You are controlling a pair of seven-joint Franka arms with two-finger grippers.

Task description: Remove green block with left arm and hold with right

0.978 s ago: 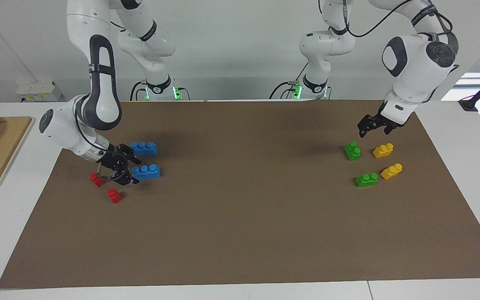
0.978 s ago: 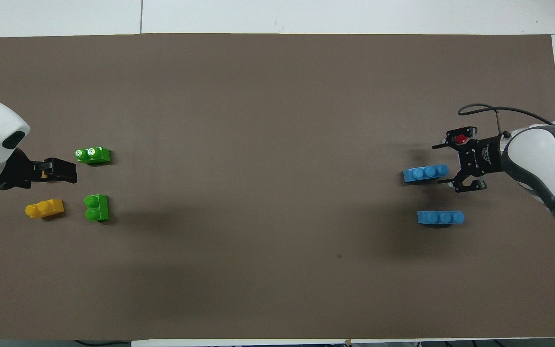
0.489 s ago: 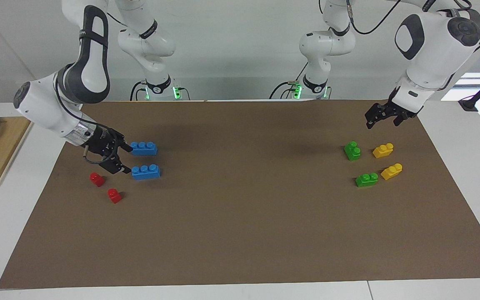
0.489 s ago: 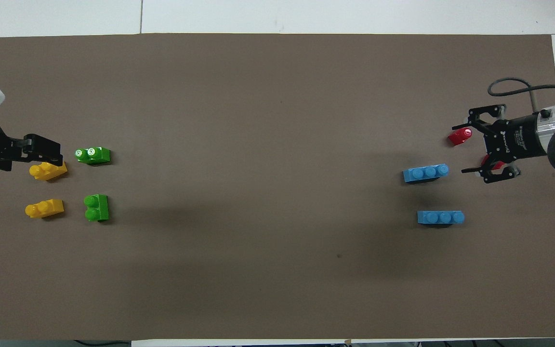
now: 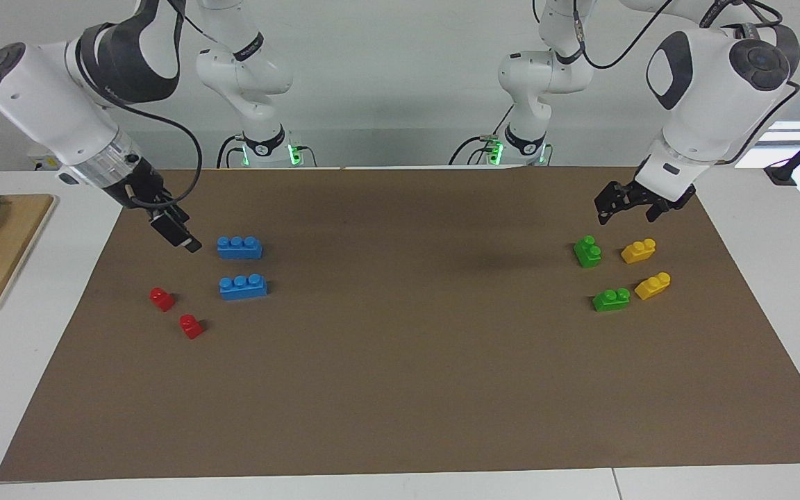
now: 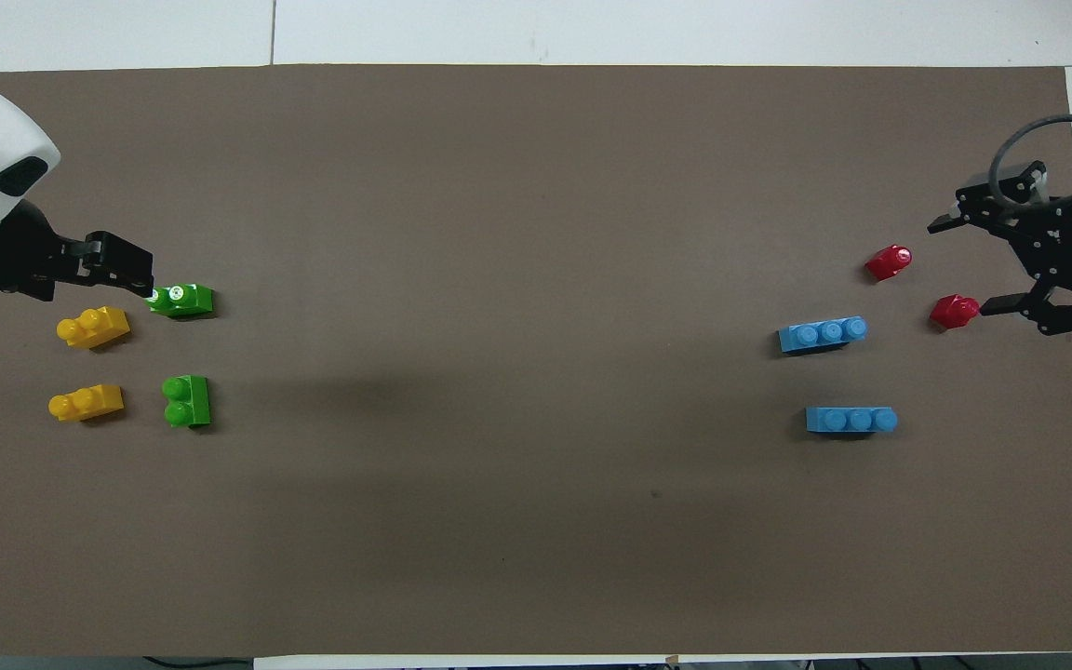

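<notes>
Hanging in the air over the brown mat [image 5: 400, 389] at the left arm's end of the desk: left gripper [image 5: 621, 208], fingers spread apart, nothing between them, touching no brick. Lying loose on the mat beneath, close to that end's edge: one green block [image 5: 587, 251] nearer to the robots, beside a yellow brick [image 5: 638, 251], and a second green block [image 5: 611, 299] farther from them, beside another yellow brick [image 5: 653, 285]. From overhead, fingertips overlapping the edge of the second green block [image 6: 180, 300], yet clearly raised when judged from the facing view. Cannot tell which of the two is meant.

Probably light, stiff, hollow plastic with smooth glossy walls: not fragile, but likely to skid or tip if one finger arrives first. Best pinched across the two long flat sides, low and centred, below the studs; best not squeezed on the round studs themselves.

Moving over the mat's edge at the right arm's end, above the red bricks [image 6: 889, 262] and beside a blue brick [image 6: 822, 333]: right gripper [image 6: 961, 267], fingers wide apart, empty.
</notes>
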